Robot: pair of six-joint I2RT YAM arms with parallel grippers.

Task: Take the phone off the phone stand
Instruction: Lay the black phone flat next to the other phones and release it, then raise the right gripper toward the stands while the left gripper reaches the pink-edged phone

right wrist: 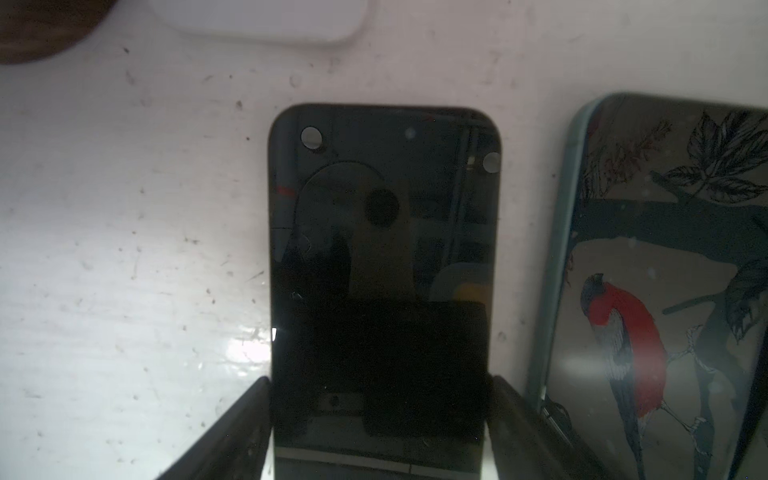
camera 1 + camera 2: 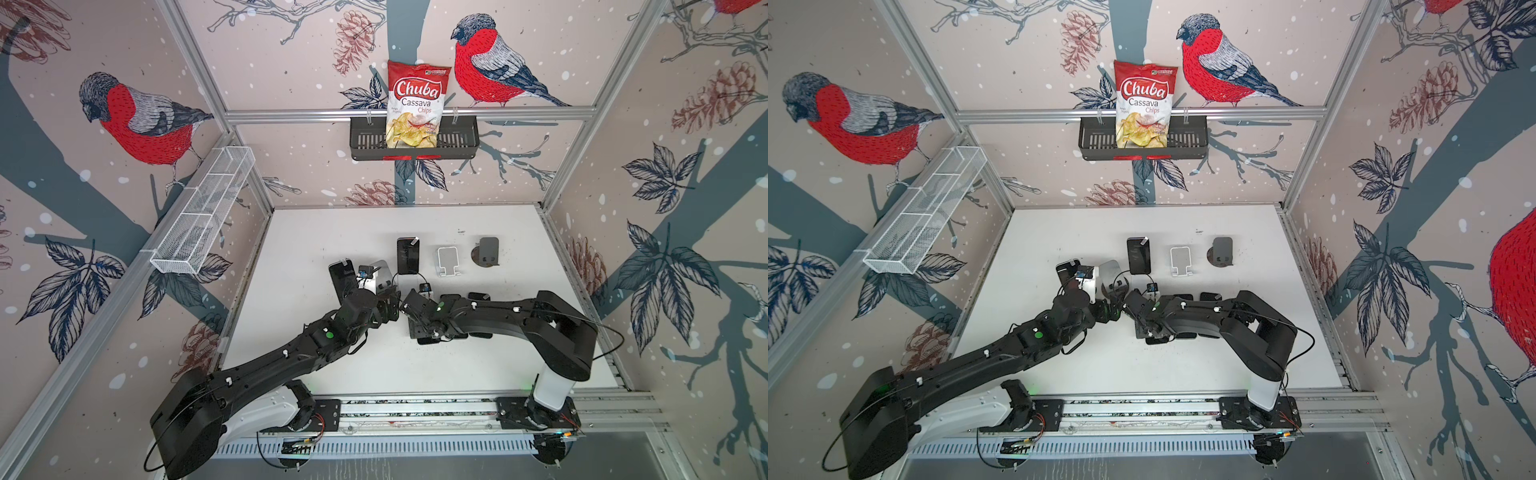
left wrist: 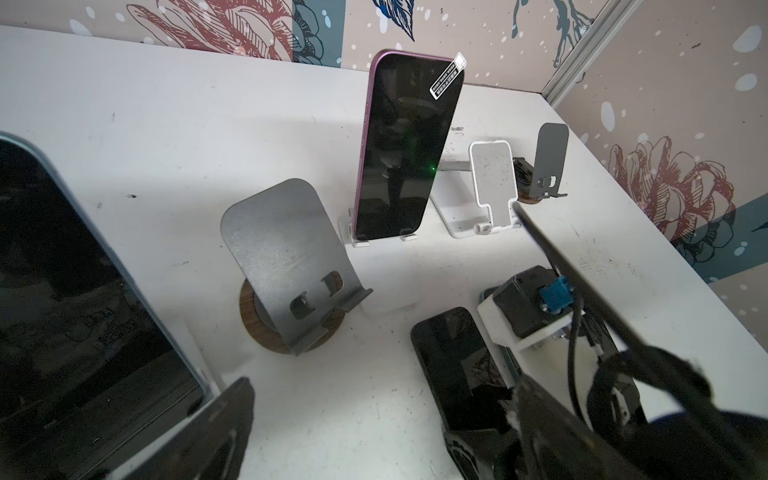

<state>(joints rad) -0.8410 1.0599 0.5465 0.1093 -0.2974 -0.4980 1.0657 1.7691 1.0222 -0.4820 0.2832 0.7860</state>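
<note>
Top views: the right gripper is low over the white bench, in front of the row of stands. The task phone is hidden under it here. The left gripper sits just beside it, close to the empty grey bent-metal stand on a round wooden base.

Left wrist view: the glossy black phone lies flat on the bench, glossy face up, on no stand — near the grey stand, not touching it. Its long axis runs from the stand row back toward the robot. The far end points at the stands and the near end is under the right gripper. The left jaws are spread wide with nothing between them.

Right wrist view: the black phone fills the gap between the right jaws, which flank its long edges. Its long axis runs straight out from the gripper, rounded end pointing away. Pinching or merely flanking — cannot tell.

Judgement: this is the set-down step, and removal looks near done. The next move calls for the jaws to clear both edges, then a straight lift, so the black phone isn't dragged into the teal-edged phone lying just beside it.
</note>
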